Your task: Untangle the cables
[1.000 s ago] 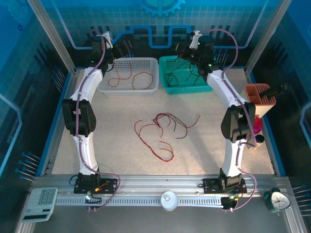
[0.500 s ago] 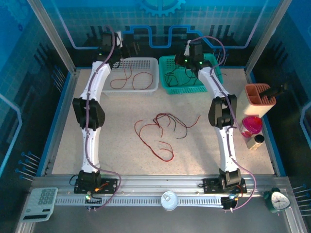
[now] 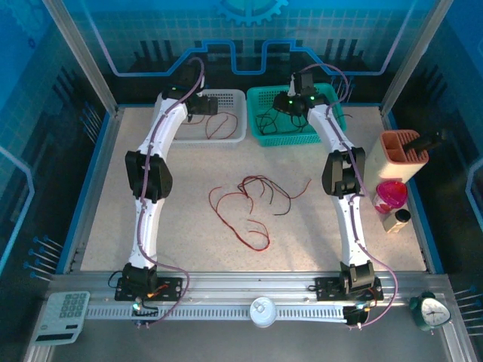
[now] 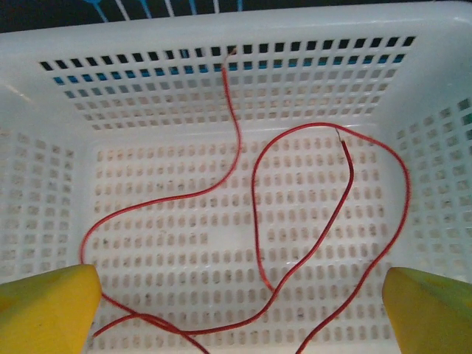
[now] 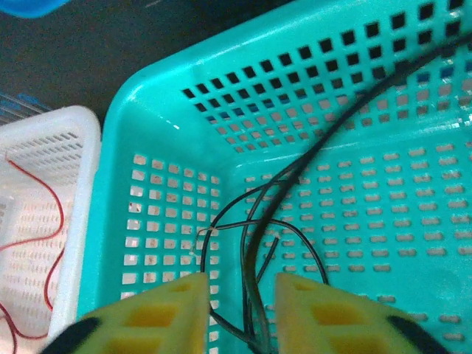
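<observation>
The white basket holds looping red cables beneath the wide-spread left gripper. The teal basket holds black cables, partly blurred, which run through the slightly parted right gripper.

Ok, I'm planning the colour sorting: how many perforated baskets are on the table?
2. A white basket at the table's far edge holds red cables. A teal basket next to it holds black cables. None seems hidden.

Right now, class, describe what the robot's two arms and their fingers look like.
Both the left arm and right arm are white segments with black joints, a pinkish-purple cable running along each. The fingers are chunky yellow blocks.
</observation>
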`<move>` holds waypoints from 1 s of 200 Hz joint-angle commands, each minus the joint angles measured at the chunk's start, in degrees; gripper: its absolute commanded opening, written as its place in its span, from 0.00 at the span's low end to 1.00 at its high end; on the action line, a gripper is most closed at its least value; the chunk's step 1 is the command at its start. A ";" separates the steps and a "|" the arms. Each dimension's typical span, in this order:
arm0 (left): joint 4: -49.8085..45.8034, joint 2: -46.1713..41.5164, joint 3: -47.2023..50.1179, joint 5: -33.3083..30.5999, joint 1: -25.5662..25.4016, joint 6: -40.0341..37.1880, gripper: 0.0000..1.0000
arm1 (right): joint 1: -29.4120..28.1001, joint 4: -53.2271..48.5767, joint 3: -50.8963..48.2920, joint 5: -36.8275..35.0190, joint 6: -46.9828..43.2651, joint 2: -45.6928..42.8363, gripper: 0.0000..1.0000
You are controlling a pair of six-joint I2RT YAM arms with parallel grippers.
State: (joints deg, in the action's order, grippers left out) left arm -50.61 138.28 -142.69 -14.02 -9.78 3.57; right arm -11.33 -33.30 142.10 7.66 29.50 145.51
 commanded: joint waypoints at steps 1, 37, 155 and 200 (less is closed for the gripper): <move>-2.18 -3.92 1.25 -3.12 -0.33 -2.16 0.99 | 0.96 -2.35 1.16 -0.69 -0.84 0.77 0.46; -1.95 -6.83 2.35 -0.68 -0.41 -1.34 0.99 | 1.65 -4.67 1.20 -2.24 -0.84 -0.45 0.76; 10.09 -25.51 20.11 10.59 -2.35 4.48 0.99 | 0.52 -4.69 -6.81 -1.95 -1.53 -11.93 0.82; 20.45 -38.29 37.46 15.33 -2.35 9.51 0.99 | -2.30 -0.02 -13.94 -0.99 -2.03 -20.87 0.81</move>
State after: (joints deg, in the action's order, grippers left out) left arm -37.98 107.02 -111.70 -3.11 -11.97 8.88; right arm -11.33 -36.62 131.87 5.02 28.40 130.19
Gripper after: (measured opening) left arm 0.992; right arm 0.812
